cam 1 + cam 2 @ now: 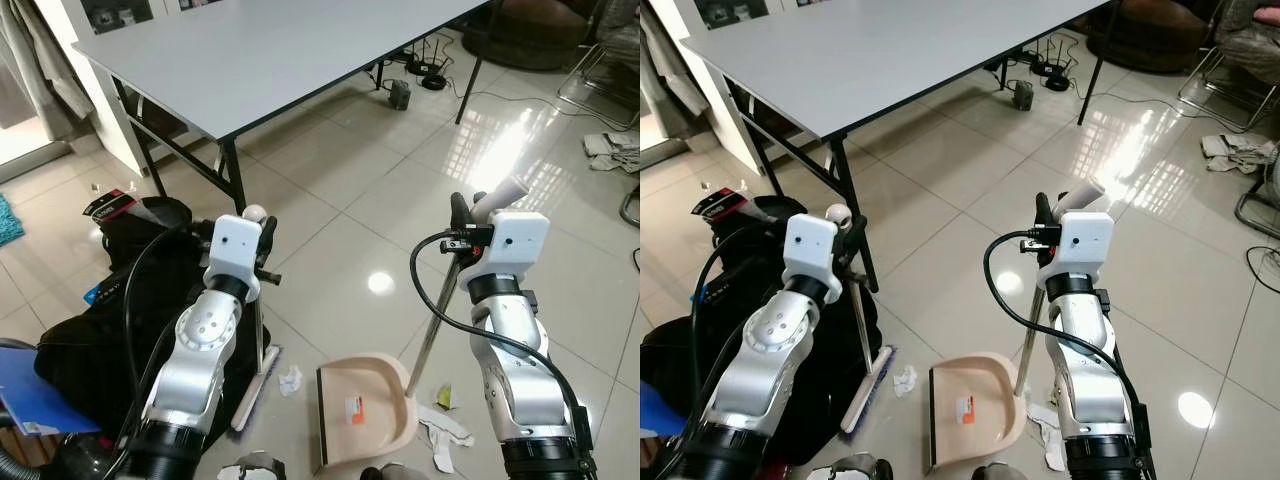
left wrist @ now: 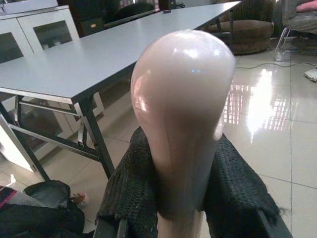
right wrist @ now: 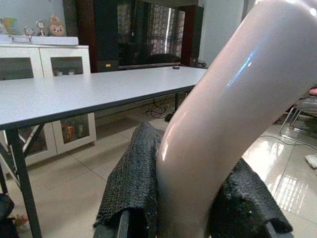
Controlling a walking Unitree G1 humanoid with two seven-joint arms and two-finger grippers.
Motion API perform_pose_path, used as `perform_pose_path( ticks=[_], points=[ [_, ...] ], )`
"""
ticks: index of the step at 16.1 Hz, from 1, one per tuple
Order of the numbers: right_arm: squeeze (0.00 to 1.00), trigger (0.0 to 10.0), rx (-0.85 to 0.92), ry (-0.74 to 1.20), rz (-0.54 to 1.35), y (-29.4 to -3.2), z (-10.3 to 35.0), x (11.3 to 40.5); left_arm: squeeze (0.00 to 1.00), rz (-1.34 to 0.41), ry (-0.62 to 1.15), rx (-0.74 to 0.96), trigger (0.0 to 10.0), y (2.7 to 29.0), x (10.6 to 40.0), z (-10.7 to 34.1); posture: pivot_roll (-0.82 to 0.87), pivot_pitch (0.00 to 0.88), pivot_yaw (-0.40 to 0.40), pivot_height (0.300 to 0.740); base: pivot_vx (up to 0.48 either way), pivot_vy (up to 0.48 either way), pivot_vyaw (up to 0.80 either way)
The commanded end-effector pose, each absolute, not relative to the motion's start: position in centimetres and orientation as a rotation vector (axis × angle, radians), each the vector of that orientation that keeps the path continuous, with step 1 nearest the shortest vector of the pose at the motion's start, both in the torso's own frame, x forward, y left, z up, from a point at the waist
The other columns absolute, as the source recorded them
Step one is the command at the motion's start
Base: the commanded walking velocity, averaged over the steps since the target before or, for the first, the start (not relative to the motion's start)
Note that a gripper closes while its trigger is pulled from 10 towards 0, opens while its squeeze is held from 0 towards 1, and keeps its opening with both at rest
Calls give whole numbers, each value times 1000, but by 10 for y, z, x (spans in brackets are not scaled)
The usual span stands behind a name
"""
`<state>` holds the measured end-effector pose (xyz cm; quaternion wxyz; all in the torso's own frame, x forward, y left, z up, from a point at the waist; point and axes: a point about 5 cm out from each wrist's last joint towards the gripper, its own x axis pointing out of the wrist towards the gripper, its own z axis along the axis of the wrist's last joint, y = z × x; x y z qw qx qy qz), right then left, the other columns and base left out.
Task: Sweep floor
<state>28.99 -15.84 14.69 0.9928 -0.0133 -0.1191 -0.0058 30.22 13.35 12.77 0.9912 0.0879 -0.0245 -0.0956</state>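
Observation:
My left gripper is shut on the pale pink top of the broom handle. The metal shaft runs down to the broom head, which rests on the tiles. My right gripper is shut on the curved pink dustpan handle. Its shaft slopes down to the beige dustpan, flat on the floor between my arms. A crumpled paper scrap lies between the broom head and the pan. More torn paper lies right of the pan.
A grey folding table stands ahead with black legs. A black bag sits at my left beside the broom. Cables and a power strip lie under the table's far end. Chair legs and cloth are at the right.

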Motion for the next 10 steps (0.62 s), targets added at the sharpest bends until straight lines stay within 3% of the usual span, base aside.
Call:
perform_pose_path(
  ticks=[1, 2, 5, 7, 10],
  points=[
    [0, 10000, -35, -262, -19, -159, 152, 291, 0, -179, -95, 206, 10000, 135, 306, 137, 113, 102, -3, 740, 0, 0, 0],
    [0, 10000, -35, -261, -20, -159, 151, 290, 0, -182, -97, 215, 10000, 134, 306, 137, 113, 103, -5, 740, 0, 0, 0],
    [0, 10000, -35, -250, -15, -157, 149, 289, 0, -190, -108, 240, 10000, 133, 308, 137, 112, 109, -7, 740, 0, -435, 0],
    [0, 10000, -31, -250, -14, -155, 149, 289, 0, -164, -114, 184, 10000, 137, 312, 142, 110, 119, -6, 740, 0, 0, 0],
    [0, 10000, -8, -250, -11, -154, 149, 292, 0, -147, -162, 241, 10000, 144, 317, 153, 115, 144, -16, 740, 0, 0, 0]
  ],
)
